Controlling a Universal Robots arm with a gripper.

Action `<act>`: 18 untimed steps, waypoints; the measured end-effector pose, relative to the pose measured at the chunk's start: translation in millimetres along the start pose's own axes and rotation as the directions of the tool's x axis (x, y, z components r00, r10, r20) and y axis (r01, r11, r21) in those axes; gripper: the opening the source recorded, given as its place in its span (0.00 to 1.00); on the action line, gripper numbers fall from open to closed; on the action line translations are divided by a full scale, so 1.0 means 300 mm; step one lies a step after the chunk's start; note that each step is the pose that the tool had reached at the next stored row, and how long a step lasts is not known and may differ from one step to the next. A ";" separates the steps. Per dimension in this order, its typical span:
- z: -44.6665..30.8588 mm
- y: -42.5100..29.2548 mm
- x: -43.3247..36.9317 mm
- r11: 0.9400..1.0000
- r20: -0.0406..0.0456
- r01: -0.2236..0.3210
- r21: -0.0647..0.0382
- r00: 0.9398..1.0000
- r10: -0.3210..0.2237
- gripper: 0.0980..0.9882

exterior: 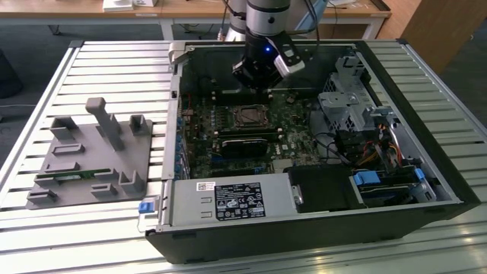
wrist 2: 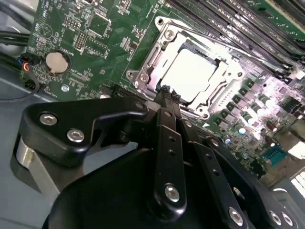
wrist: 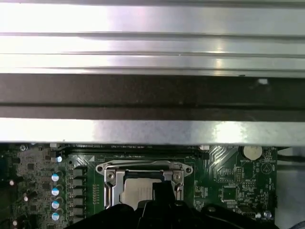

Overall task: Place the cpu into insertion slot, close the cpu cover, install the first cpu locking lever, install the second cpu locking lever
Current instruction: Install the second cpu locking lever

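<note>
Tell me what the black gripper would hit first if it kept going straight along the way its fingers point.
Most likely the silver metal cpu cover closed over the dull grey cpu. The gripper points its closed fingertips at the near edge of that frame, though the remaining gap is hard to judge.

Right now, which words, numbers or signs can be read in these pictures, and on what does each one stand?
No text can be quoted with certainty.
Black label on the power supply box: lines of print and symbols, too small to read.
White sticker next to that label: too small to read.
Motherboard in the second wrist view: white markings, too blurred to read.
</note>
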State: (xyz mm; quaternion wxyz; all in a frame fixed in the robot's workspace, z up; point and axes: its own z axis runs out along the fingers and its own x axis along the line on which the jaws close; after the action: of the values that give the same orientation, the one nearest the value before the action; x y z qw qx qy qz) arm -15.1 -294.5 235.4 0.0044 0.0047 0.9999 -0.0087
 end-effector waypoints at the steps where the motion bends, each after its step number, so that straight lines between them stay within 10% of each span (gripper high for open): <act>1: 0.000 -0.006 0.000 1.000 0.000 0.000 0.000 1.000 0.000 0.01; 18: 0.002 -0.143 -0.003 1.000 -0.003 0.000 -0.005 1.000 0.000 0.01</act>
State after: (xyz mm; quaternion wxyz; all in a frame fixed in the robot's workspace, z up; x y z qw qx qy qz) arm -14.7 -337.5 235.4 0.0030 0.0049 1.0000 -0.0063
